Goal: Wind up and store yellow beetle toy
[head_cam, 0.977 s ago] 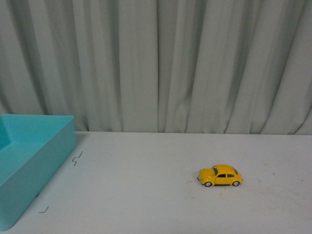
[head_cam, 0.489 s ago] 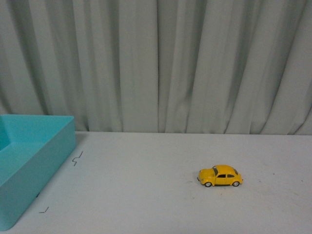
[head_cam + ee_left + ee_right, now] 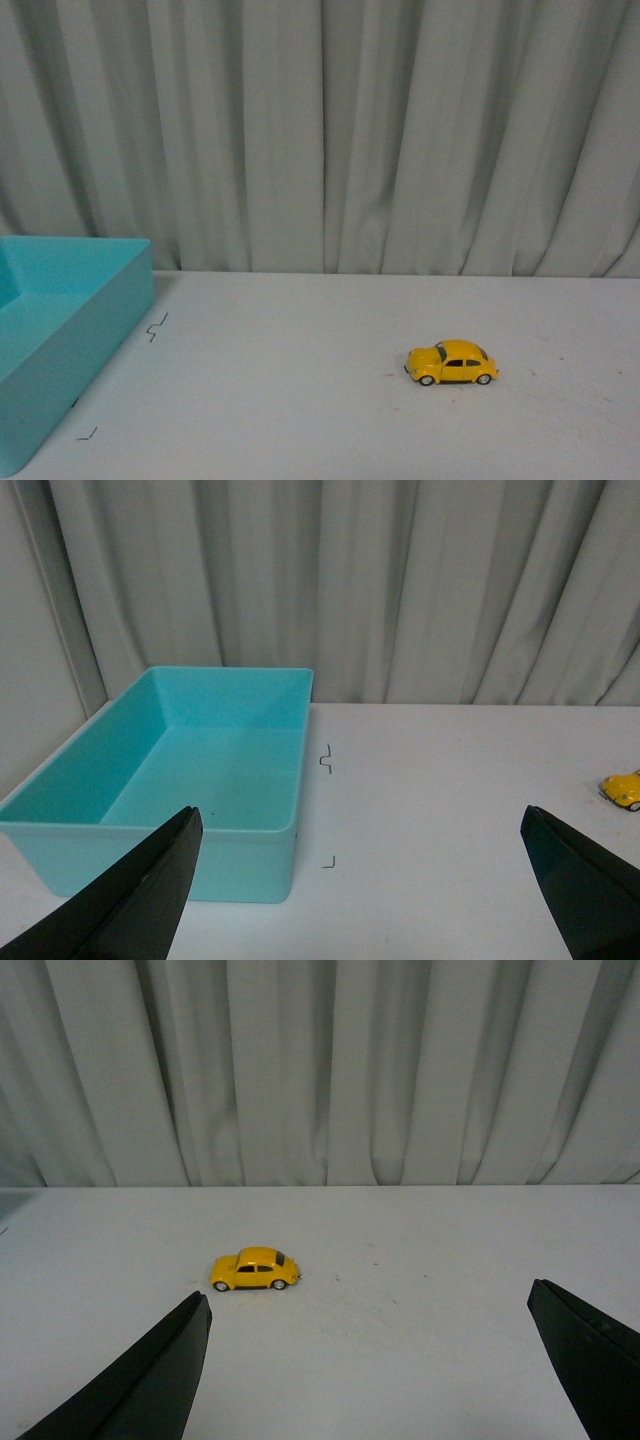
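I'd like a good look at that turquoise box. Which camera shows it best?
The left wrist view: the turquoise bin appears whole there, with all four walls and its floor in sight. The front view catches only part of it, cut off at the picture's left edge. I cannot find it in the right wrist view.

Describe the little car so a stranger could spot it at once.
Start at the white table before the grey curtain. A turquoise bin sits at its left; far to the right stands the yellow beetle toy. It's the only yellow, wheeled thing, small and rounded.
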Tool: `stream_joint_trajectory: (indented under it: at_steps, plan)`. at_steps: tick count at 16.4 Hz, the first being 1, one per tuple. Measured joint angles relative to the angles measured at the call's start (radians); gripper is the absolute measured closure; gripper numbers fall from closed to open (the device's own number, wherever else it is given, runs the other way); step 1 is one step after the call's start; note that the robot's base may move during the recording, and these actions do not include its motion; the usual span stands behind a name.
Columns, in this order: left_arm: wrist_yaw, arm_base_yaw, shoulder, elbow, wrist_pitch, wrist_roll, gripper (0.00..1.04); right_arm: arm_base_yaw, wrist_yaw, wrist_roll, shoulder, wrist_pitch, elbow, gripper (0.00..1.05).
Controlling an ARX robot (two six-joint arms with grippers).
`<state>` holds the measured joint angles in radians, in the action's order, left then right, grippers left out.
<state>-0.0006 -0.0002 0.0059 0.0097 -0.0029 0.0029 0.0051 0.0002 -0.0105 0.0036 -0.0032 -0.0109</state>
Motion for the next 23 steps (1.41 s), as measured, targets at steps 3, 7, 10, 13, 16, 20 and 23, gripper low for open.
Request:
stream_joint_trajectory:
  at_steps: [3, 7, 10, 13, 16, 20, 23]
  plan:
    - [0.000, 0.000, 0.000, 0.000, 0.000, 0.000, 0.07, 0.000, 0.000, 0.000, 0.000, 0.000, 0.000, 0.07]
    - [0.000, 0.000, 0.000, 0.000, 0.000, 0.000, 0.07, 0.000, 0.000, 0.000, 0.000, 0.000, 0.000, 0.07]
    - [0.000, 0.000, 0.000, 0.000, 0.000, 0.000, 0.07, 0.000, 0.000, 0.000, 0.000, 0.000, 0.000, 0.07]
    - [0.000, 0.000, 0.000, 0.000, 0.000, 0.000, 0.07, 0.000, 0.000, 0.000, 0.000, 0.000, 0.000, 0.07]
    - [0.000, 0.000, 0.000, 0.000, 0.000, 0.000, 0.07, 0.000, 0.000, 0.000, 0.000, 0.000, 0.000, 0.07]
    - [0.000, 0.000, 0.000, 0.000, 0.000, 0.000, 0.07, 0.000, 0.000, 0.000, 0.000, 0.000, 0.000, 0.07]
    - [0.000, 0.000, 0.000, 0.000, 0.000, 0.000, 0.07, 0.000, 0.000, 0.000, 0.000, 0.000, 0.000, 0.07]
